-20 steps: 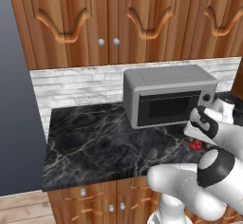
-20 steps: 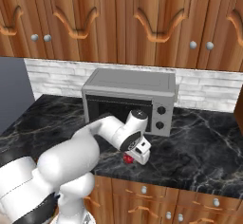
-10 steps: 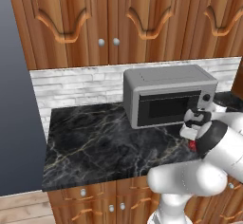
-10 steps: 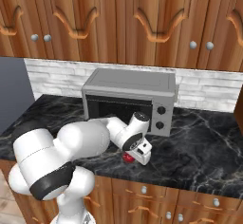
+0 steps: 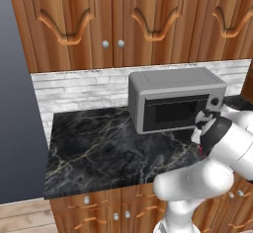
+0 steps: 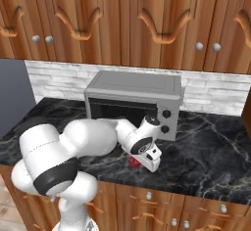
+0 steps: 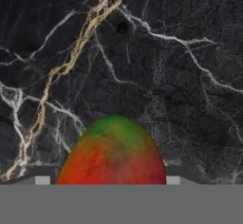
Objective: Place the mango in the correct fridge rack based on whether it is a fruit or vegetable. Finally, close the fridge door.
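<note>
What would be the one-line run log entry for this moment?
phase: grasping | tool: low over small red-green mango, closure unclear | mango: on black marble counter, before grey microwave

Red-green mango (image 7: 113, 153) on dark counter (image 7: 156, 66)

So there's a grey microwave (image 5: 175, 97) sitting right behind the claw (image 6: 145, 162), pushed back against a white brick backsplash (image 6: 54, 78). Under the claw is a black marble surface (image 5: 99, 150) with gold and white veins. Wooden cabinets (image 6: 122, 22) with round knobs hang above it, more wooden drawers (image 5: 94, 210) sit below.
</note>
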Controlling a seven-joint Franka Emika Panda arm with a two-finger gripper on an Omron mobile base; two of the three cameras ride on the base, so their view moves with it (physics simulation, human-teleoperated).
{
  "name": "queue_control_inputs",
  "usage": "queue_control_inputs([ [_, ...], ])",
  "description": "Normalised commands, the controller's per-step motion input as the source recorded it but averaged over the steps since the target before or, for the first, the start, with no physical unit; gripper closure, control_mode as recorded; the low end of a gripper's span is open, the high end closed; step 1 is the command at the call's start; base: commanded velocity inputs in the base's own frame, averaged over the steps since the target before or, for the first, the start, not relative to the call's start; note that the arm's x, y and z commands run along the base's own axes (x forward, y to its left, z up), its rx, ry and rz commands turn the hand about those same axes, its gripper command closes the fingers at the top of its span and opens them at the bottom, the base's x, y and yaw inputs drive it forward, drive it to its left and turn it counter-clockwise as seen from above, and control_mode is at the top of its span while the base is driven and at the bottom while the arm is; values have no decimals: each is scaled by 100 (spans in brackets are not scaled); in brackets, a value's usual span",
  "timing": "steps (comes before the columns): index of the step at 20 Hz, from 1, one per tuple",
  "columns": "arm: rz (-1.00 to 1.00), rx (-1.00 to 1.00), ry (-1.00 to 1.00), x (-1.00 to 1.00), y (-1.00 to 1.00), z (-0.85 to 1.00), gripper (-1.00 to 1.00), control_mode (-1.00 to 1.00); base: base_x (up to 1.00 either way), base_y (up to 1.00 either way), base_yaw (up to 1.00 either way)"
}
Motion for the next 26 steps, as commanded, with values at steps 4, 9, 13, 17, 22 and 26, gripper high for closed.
queue_control_inputs([
  [4, 0, -8, -8, -40, 13, 100, 100, -100, 0, 0, 0],
  [9, 0, -12, -1, -29, 74, 100, 100, -100, 0, 0, 0],
  [13, 0, -16, 2, -17, 100, 87, 100, -100, 0, 0, 0],
  [17, 0, -18, 6, -14, 100, 39, 100, -100, 0, 0, 0],
  [22, 0, -15, 6, -1, 84, 1, 100, -100, 0, 0, 0],
  [26, 8, -18, 3, -4, 63, -28, 100, -100, 0, 0, 0],
])
